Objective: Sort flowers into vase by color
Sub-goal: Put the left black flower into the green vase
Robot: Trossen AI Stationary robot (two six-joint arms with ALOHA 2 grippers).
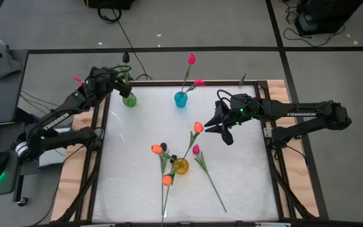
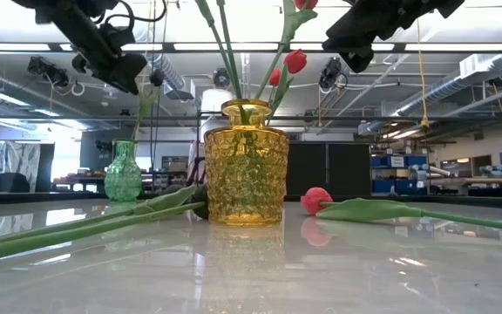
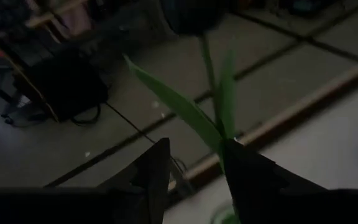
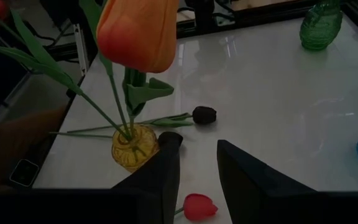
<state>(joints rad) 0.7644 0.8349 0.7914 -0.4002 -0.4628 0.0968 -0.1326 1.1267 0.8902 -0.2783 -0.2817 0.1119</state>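
Observation:
A black-budded flower [image 3: 191,12] stands with its stem in the green vase [image 1: 129,99] at the table's far left. My left gripper [image 3: 194,174] is open above the vase, and the stem [image 3: 211,81] rises close to one finger; whether they touch, I cannot tell. My right gripper [image 4: 197,162] hangs open over the table's right middle, nothing between its fingers. Just in front of it an orange flower [image 4: 138,31] stands in the yellow vase [image 1: 180,166] with other orange ones. The blue vase [image 1: 180,99] holds pink flowers [image 1: 191,58].
A black flower [image 4: 204,115] lies on the table beside the yellow vase. A pink one [image 1: 196,149] lies to the vase's right, its stem running toward the near edge. An orange one [image 1: 167,180] leans out of the vase toward the near edge. Wooden rails [image 1: 276,94] border the white tabletop.

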